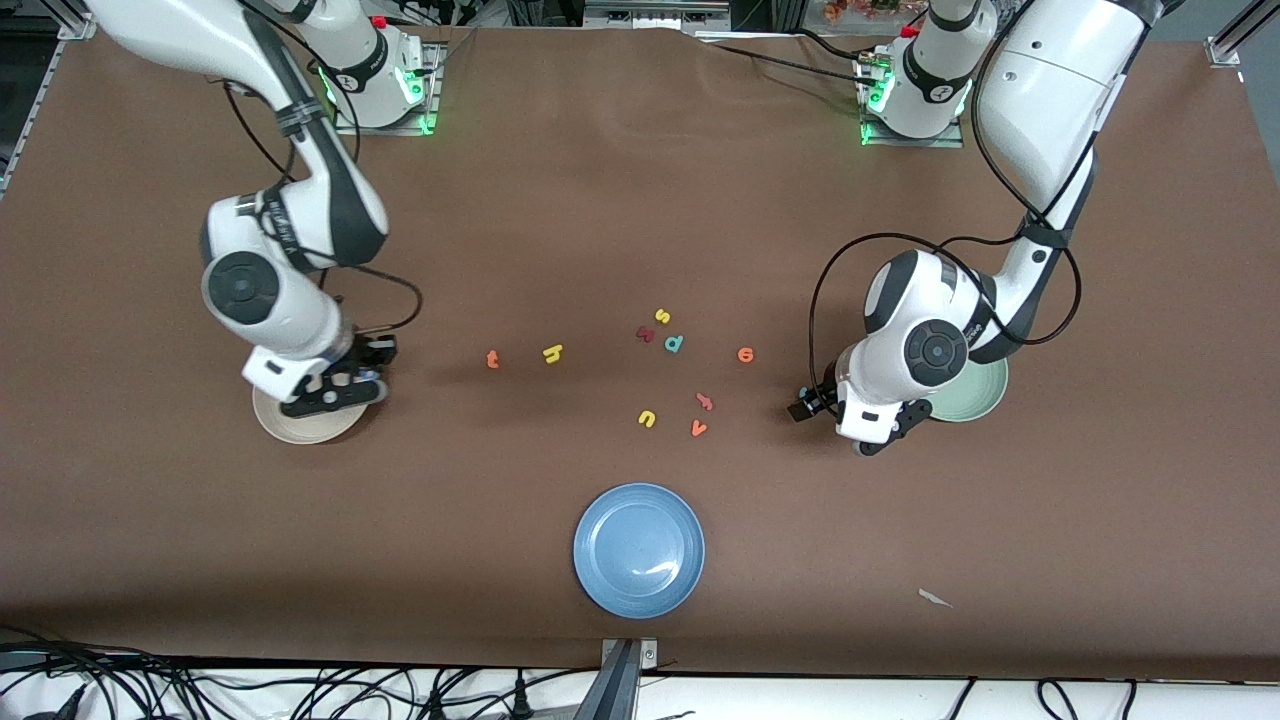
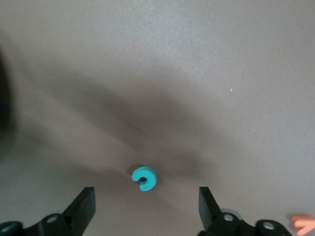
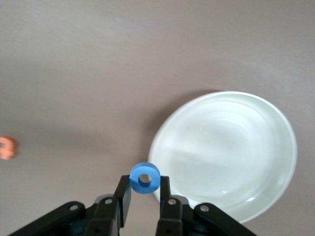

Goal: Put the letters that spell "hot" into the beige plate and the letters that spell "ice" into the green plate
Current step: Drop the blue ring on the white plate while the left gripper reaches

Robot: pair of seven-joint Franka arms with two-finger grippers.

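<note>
R gripper [image 3: 144, 196] is clamped on the blue o [image 3: 144, 177], over the rim of the beige plate [image 1: 275, 425] at the R arm's end of the counter [image 1: 600, 200]. Release is best made once the o is carried inward of the rim. The t [image 1: 492, 359] and h [image 1: 553, 352] lie mid-counter, apart, w/ free approach. The e [image 1: 745, 354] lies alone nearer the L arm. L gripper [image 2: 146, 204] is spread wide, low over the teal c [image 2: 143, 178]; jaws should be centred before closing. The green plate [image 1: 985, 400] sits just beside.
</note>
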